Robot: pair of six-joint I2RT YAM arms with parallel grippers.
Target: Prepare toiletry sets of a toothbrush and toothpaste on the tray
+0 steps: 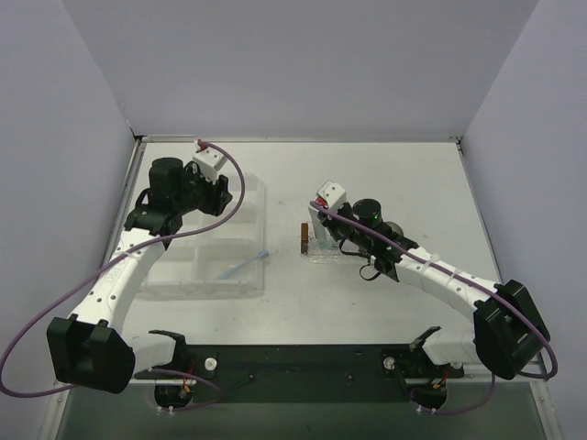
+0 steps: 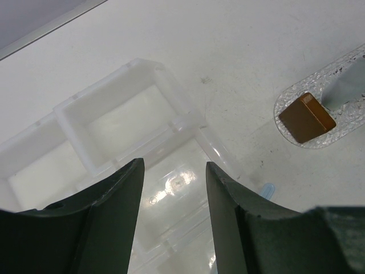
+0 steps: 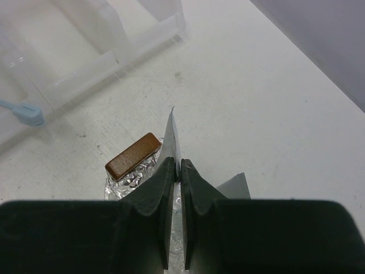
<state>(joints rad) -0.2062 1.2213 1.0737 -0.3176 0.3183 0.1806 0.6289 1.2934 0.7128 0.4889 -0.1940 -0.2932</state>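
Top and wrist views of a two-arm cell on a white surface [image 1: 367,302]. The right claw [image 3: 177,165] is clamped on the toothpaste [image 3: 173,136], its fingers pressed together on the thin flat edge of the pale tube, which stands roughly upright over the tray [image 2: 308,85]. Whether the tube's lower end touches the tray cannot be told. A small brown block [image 3: 132,157] lies on the tray's left end, just beside the held tube. The left claw [image 2: 174,165] hangs over the clear compartment box [image 2: 114,108] with its fingers apart and nothing between them. The toothbrush [image 1: 244,267] lies slanted in the near right part of that box, well apart from the tray, with its light-blue head end at the box's right-hand wall. The box and the tray sit side by side on the surface, with a strip of bare white between them.
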